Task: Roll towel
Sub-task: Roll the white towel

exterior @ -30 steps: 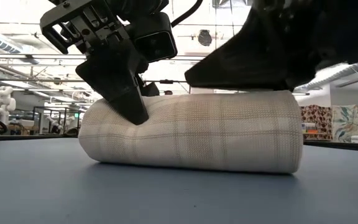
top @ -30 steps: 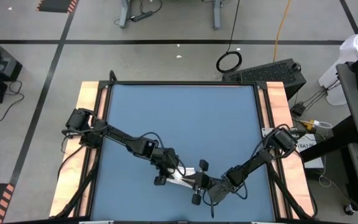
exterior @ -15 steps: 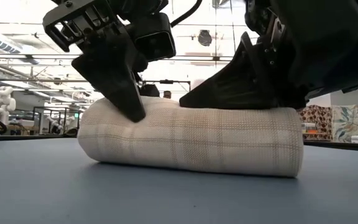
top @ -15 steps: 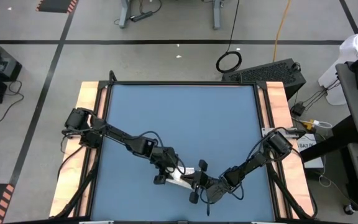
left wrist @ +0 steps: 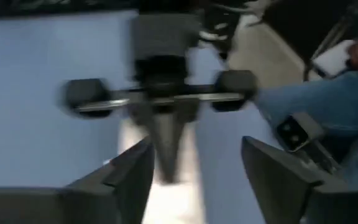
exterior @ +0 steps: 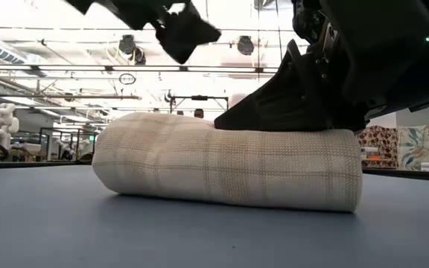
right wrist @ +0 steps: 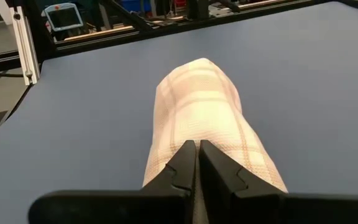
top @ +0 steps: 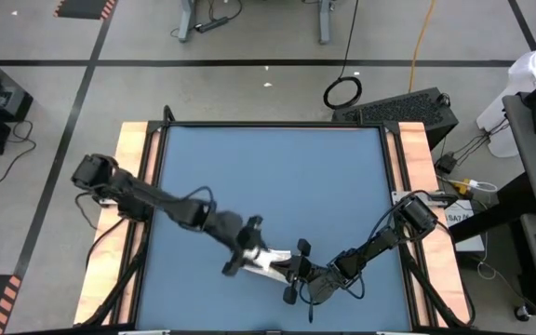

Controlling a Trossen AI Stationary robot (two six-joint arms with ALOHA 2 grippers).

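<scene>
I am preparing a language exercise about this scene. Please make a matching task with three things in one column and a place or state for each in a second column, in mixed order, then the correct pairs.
Things:
1. towel
2. left gripper
3. right gripper

States:
A. shut, resting on one end of the roll
B. rolled up, lying on the blue table
C. open, lifted above the roll

Pairs: 1-B, 2-C, 3-A
</scene>
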